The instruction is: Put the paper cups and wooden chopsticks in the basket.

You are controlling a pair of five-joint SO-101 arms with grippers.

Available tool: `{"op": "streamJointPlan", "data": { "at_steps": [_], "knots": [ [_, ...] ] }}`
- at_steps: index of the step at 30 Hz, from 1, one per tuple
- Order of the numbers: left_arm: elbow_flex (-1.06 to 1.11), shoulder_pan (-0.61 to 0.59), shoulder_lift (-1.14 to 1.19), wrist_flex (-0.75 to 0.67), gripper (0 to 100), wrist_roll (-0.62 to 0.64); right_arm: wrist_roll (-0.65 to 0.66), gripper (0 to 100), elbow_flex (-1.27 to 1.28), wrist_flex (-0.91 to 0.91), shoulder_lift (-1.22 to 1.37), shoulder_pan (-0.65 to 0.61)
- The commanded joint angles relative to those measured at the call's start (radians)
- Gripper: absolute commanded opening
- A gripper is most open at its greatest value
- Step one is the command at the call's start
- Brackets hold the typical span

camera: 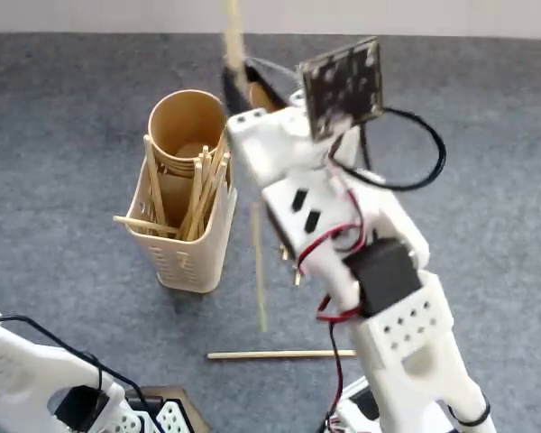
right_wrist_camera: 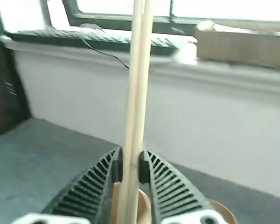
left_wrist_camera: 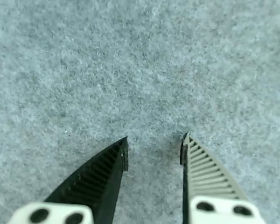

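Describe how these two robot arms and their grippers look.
Both arms are white plastic with black motors. The right arm carries red and black cables and a dark perforated board. The left gripper has tapered ribbed fingers, one black, one beige; the right gripper has dark ones.

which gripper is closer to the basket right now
Right. The right gripper holds two chopsticks close beside the basket, on its far side; the left gripper hangs over bare carpet, away from it.

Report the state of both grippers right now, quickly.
Left gripper: open, holding nothing, above the grey carpet.
Right gripper: closed on wooden chopsticks, held upright.
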Motion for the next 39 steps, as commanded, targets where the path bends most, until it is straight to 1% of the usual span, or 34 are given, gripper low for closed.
{"op": "streamJointPlan", "data": {
  "at_steps": [1,5,10,12,16,19,23,30,34,39],
  "knots": [
    [-0.007,-0.008,-0.010,0.031,21,-0.008,-0.002,0.5,0.067,-0.134,-0.041,-0.068],
    [-0.008,-0.053,-0.012,0.083,21,-0.008,-0.009,0.5,0.259,-0.352,-0.071,-0.104],
    [-0.013,-0.139,-0.012,0.078,21,-0.009,-0.012,0.5,0.624,-0.628,-0.222,-0.176],
    [-0.016,-0.151,-0.012,0.078,21,-0.009,-0.009,0.5,0.723,-0.687,-0.286,-0.214],
    [-0.008,-0.150,-0.012,0.078,21,-0.009,-0.008,0.5,0.733,-0.691,-0.294,-0.237],
    [-0.008,-0.156,-0.010,0.078,21,-0.012,-0.005,0.5,0.719,-0.697,-0.232,-0.236],
    [-0.007,-0.171,-0.010,0.078,21,-0.084,-0.005,0.5,0.673,-0.696,-0.136,-0.236],
    [-0.015,-0.193,-0.010,0.077,21,-0.087,-0.005,0.9,0.611,-0.696,0.038,-0.234],
    [-0.007,-0.189,-0.008,0.032,21,-0.087,-0.006,1.0,0.582,-0.696,0.081,-0.208],
    [-0.008,-0.194,-0.008,0.028,21,-0.087,-0.006,1.2,0.582,-0.688,0.091,-0.166]
  ]
}}
